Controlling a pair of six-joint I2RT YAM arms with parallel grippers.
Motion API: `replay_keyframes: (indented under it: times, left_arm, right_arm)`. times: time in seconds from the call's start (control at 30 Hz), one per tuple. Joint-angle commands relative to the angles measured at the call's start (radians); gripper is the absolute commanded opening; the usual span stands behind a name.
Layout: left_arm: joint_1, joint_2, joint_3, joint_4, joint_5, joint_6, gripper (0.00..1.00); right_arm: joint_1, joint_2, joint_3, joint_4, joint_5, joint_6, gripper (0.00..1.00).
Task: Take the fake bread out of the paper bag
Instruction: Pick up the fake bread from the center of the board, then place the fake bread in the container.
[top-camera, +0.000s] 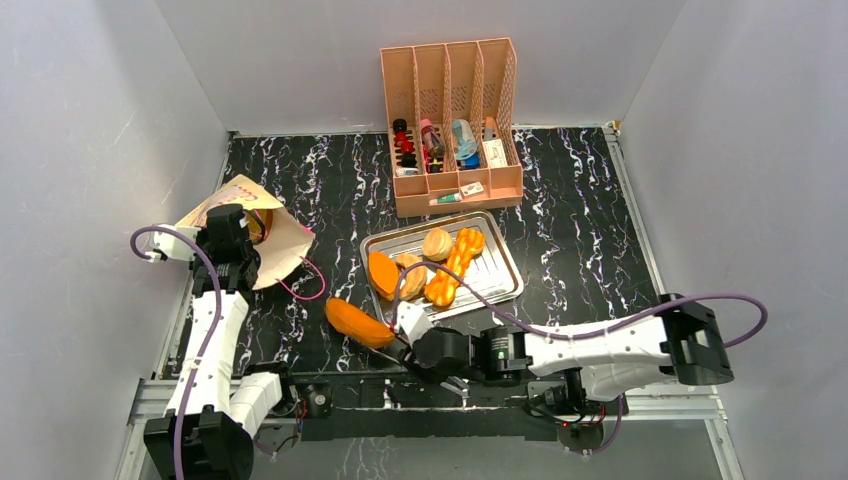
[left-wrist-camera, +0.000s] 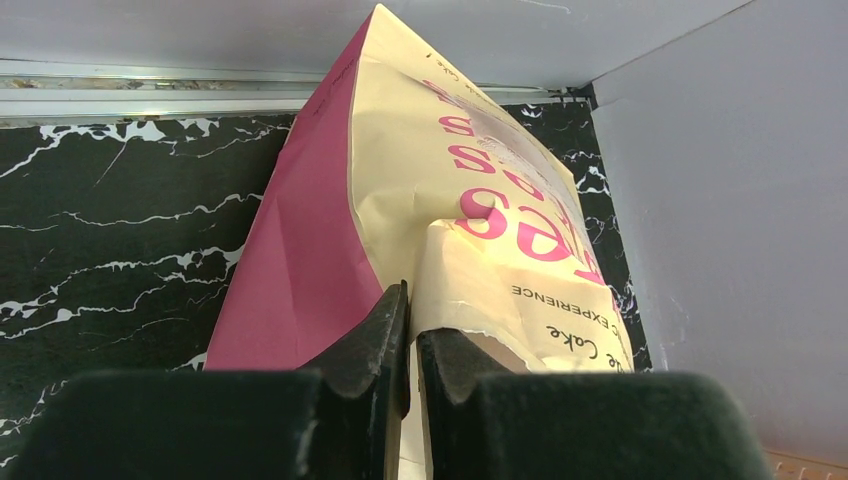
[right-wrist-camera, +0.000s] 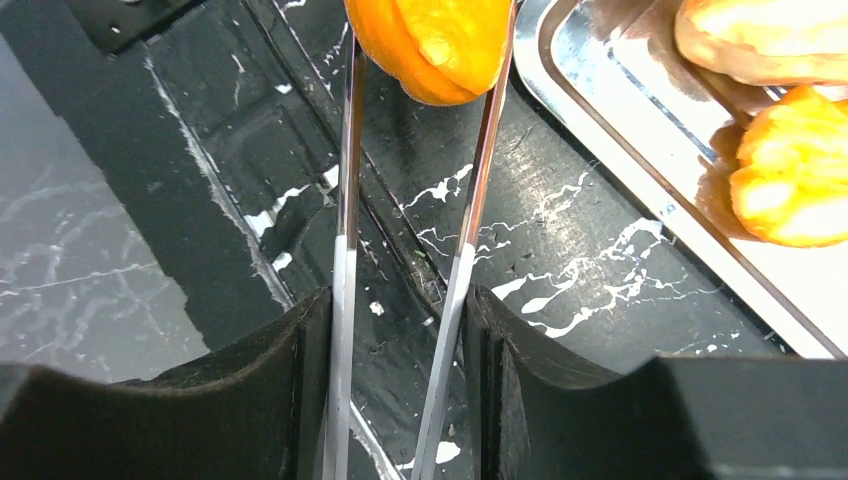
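The cream paper bag with pink side panels is held up by its rim at the left of the table, its pink cord handle trailing to the right. My left gripper is shut on the bag's paper edge; the left wrist view shows the jaws pinching the torn rim of the bag. My right gripper is shut on metal tongs. The tongs hold an orange fake bread just above the table, left of the tray; it also shows in the right wrist view. An orange fake bread shows inside the bag.
A steel tray at centre holds several fake breads; its rim lies right of the tongs. A peach slotted organizer with small items stands at the back. Grey walls close in left, right and behind.
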Motion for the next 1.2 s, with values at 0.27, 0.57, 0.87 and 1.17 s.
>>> replay_keyframes:
  times: [0.27,0.57,0.87,1.17]
  left_arm:
    - [0.006,-0.010,-0.009,0.016,-0.019,0.052,0.07]
    - [0.005,-0.020,-0.049,0.027,-0.018,0.075,0.07]
    - [0.005,-0.037,-0.093,0.100,0.057,0.145,0.06]
    - [0.006,-0.042,-0.134,0.254,0.235,0.269,0.03]
  right_arm:
    - [0.059,-0.207,0.054,-0.101,0.210,0.080,0.00]
    - [0.081,-0.285,0.111,-0.131,0.295,0.088,0.00]
    - [0.091,-0.376,0.113,-0.194,0.508,0.158,0.00]
    - [0.091,-0.438,0.074,-0.385,0.763,0.404,0.00]
